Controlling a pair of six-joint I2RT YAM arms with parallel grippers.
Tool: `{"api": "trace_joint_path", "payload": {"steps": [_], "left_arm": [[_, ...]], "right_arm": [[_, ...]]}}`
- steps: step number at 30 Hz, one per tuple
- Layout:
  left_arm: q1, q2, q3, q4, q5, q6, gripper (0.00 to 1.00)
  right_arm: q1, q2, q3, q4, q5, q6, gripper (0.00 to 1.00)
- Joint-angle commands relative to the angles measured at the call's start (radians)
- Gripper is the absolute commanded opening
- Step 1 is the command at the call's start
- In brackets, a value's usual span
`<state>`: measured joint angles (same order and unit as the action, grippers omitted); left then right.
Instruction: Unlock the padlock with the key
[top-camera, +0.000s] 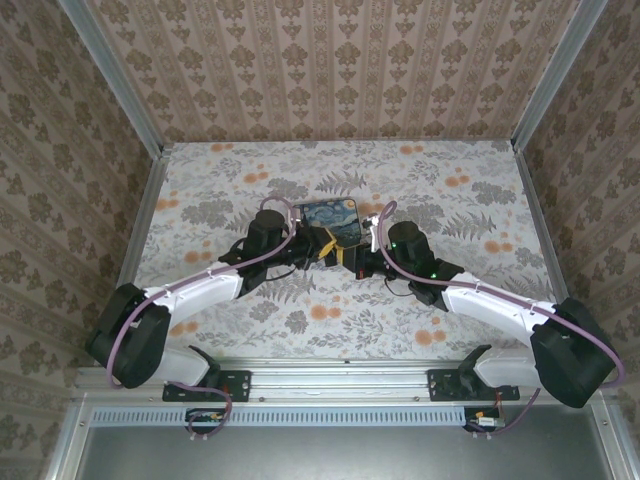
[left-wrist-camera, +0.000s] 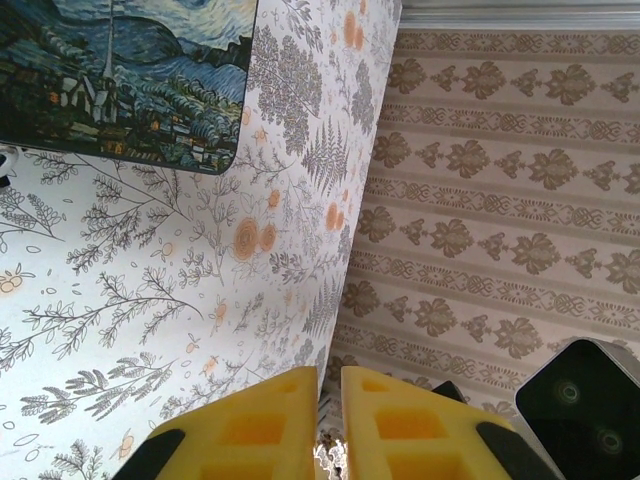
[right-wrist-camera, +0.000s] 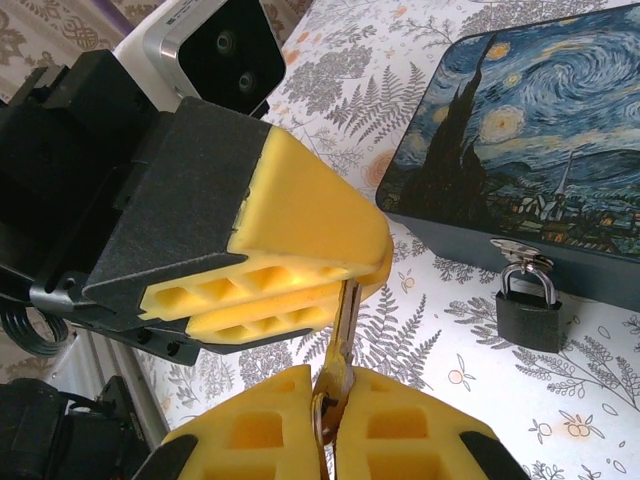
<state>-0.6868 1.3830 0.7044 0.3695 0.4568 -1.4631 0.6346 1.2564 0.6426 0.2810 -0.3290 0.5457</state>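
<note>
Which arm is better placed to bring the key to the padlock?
Probably the right: the right fingers pinch the key low down, and the padlock hangs unobstructed ahead on the box. The left fingers clamp just its far end.

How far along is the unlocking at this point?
Done: the key is off the table, pinched by the right gripper. In hand: the left gripper is closed on its upper end, apparently a handover. Left: the padlock hangs shut on the box; key not yet inserted.
</note>
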Motion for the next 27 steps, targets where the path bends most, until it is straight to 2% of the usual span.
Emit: {"api": "trace_joint_path", "payload": {"steps": [1,8,11,16,18,22,27], "left_arm": [[-0.004,0.006,0.006,0.029,0.026,-0.004,0.10],[-0.004,0.005,0.016,0.012,0.020,0.030,0.00],[0.000,-0.004,0.036,-0.036,0.015,0.114,0.00],[0.011,-0.022,0.087,-0.120,0.001,0.328,0.00],[0.015,-0.019,0.103,-0.127,0.013,0.390,0.00],[0.014,0.012,0.110,-0.058,0.066,0.416,0.00],[0.013,0.039,0.104,0.015,0.090,0.419,0.00]], "right_arm": [[-0.004,-0.008,-0.014,-0.007,0.036,-0.022,0.06],[-0.004,-0.009,-0.015,-0.020,0.036,-0.018,0.17],[-0.009,-0.032,-0.026,-0.030,0.037,-0.012,0.27],[-0.050,-0.092,-0.043,-0.058,0.006,0.026,0.47],[-0.064,-0.115,-0.046,-0.083,0.009,0.029,0.49],[-0.078,-0.116,-0.043,-0.099,-0.009,0.025,0.49],[-0.084,-0.089,-0.049,0.002,-0.107,0.050,0.46]]}}
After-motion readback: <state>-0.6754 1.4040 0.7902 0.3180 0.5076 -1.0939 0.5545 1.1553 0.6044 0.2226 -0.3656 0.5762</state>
